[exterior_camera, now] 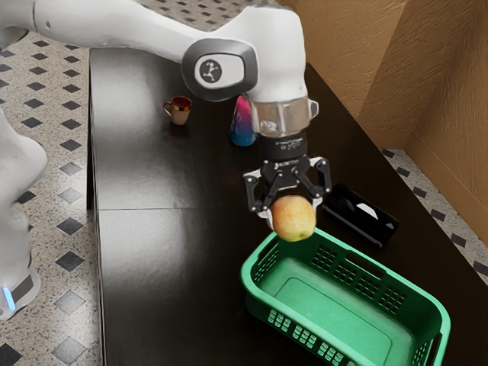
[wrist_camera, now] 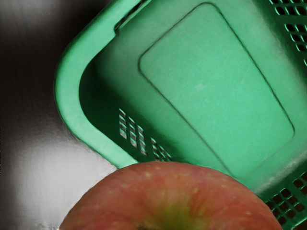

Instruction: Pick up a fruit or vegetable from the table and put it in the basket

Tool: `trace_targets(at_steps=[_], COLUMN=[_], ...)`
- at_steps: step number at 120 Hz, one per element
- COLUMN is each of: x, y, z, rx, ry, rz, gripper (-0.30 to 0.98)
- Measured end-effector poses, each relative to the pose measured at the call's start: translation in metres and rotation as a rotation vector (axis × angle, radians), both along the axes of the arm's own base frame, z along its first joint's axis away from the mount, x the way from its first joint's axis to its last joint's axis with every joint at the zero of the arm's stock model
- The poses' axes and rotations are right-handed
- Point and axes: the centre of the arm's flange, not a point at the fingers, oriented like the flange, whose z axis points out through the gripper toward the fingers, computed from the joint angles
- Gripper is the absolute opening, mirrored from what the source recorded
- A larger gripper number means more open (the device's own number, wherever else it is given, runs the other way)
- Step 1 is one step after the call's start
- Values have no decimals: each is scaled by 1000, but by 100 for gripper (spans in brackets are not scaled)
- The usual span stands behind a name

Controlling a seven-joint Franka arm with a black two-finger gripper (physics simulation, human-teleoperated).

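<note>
Apple (exterior_camera: pixel 294 219) clasped in claw (exterior_camera: pixel 292 212), near basket (exterior_camera: pixel 328 309); wrist lettering (exterior_camera: pixel 289 143) too small to read.

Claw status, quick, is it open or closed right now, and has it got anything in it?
Claw: closed on the apple, a finger on either side.
</note>
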Motion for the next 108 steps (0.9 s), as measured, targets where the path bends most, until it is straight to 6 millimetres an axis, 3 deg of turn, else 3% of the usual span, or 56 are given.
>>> trace_targets(at_steps=[9,21,44,64,71,86,94,100,108], x=[-2,2,24,46,49,51,58,70,83], y=[-17,-21,-2,29,32,38,57,86,129], z=[-1,-8,-24,-37,-40,-44,-53,-53,-24], rx=[1,6,17,24,27,34,43,35,41], ry=[3,14,39,54,54,53,66,68,16], rz=[-24,-24,13,55,51,42,66,116,183], gripper=[35,36,36,36,49,60,63,65,66])
